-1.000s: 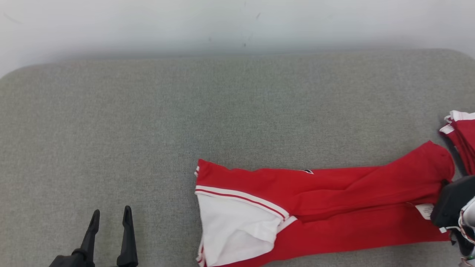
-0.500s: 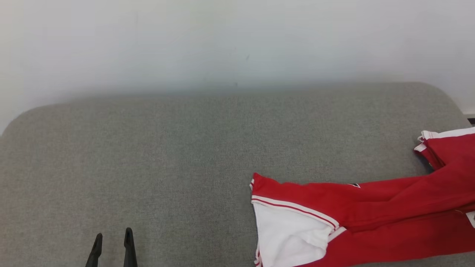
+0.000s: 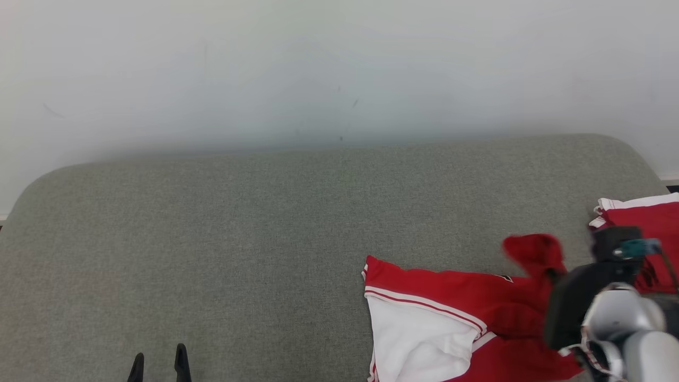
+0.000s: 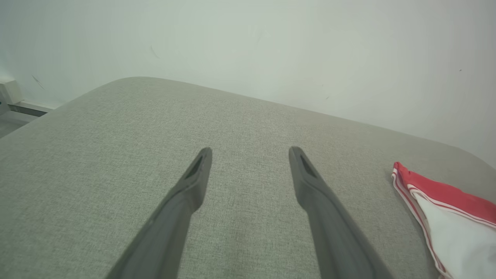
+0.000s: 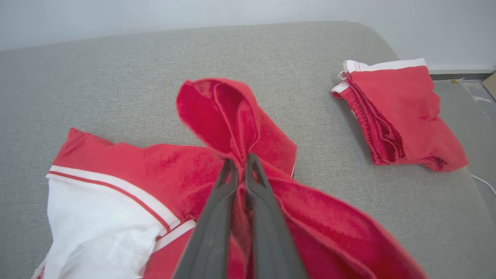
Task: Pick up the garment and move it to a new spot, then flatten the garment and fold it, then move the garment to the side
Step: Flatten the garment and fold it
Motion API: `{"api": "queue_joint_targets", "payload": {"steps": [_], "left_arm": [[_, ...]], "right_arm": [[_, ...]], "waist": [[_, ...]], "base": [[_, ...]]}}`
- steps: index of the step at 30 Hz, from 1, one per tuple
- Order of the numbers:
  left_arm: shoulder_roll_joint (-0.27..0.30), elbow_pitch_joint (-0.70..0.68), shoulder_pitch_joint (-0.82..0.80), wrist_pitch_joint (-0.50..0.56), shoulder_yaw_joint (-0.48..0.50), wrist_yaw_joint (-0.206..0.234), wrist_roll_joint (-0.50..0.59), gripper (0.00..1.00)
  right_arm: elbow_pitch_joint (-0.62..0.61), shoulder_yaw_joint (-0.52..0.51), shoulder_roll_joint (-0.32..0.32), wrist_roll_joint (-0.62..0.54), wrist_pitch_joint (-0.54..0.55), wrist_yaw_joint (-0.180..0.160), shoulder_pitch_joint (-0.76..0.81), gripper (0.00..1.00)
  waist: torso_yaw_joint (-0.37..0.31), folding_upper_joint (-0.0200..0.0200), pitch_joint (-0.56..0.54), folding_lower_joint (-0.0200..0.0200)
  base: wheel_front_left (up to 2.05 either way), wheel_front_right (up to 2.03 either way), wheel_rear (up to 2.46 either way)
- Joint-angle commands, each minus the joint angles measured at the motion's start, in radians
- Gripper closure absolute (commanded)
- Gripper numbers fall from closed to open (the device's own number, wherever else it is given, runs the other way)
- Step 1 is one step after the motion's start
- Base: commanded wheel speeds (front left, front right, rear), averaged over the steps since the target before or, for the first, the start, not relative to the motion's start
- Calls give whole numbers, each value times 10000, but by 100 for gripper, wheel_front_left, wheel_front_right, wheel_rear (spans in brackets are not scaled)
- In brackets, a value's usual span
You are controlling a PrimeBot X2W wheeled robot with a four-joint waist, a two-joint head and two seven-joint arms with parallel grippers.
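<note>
The garment (image 3: 456,297) is red with white trim and a white lining panel, lying at the right front of the grey table (image 3: 238,228). My right gripper (image 5: 241,164) is shut on the garment's (image 5: 162,170) hem end, which stands lifted and bunched above its body. In the head view the lifted end rises beside the right wrist (image 3: 610,302). My left gripper (image 4: 250,155) hovers open over bare table, well left of the garment (image 4: 445,209); its fingertips (image 3: 182,354) peek in at the lower left.
A second red garment (image 5: 395,112), folded, lies at the table's right edge (image 3: 642,217). A white wall runs behind the table. Bare grey surface stretches across the left and middle.
The right gripper has carried the garment's hem end up and leftward over its body, so the stretched-out cloth is now bunched. The head camera has tilted up and shifted. The left gripper stays open.
</note>
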Motion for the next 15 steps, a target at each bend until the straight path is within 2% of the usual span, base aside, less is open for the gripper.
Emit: {"api": "queue_joint_targets", "payload": {"steps": [1,6,15], "left_arm": [[17,-21,105,32,16,26,-3,0],[31,20,91,109,-87,-4,-38,0],[67,131,113,220,-206,-64,-144,0]], "right_arm": [[-64,282,49,211,-7,-4,105,100],[123,1718,236,876,-244,-4,139,100],[896,2505,376,2122,-1444,-4,-288,100]], "waist": [[-2,0,-12,1],[89,0,-83,1],[431,0,-168,1]], "base": [[0,0,0],[0,0,0],[0,0,0]]}}
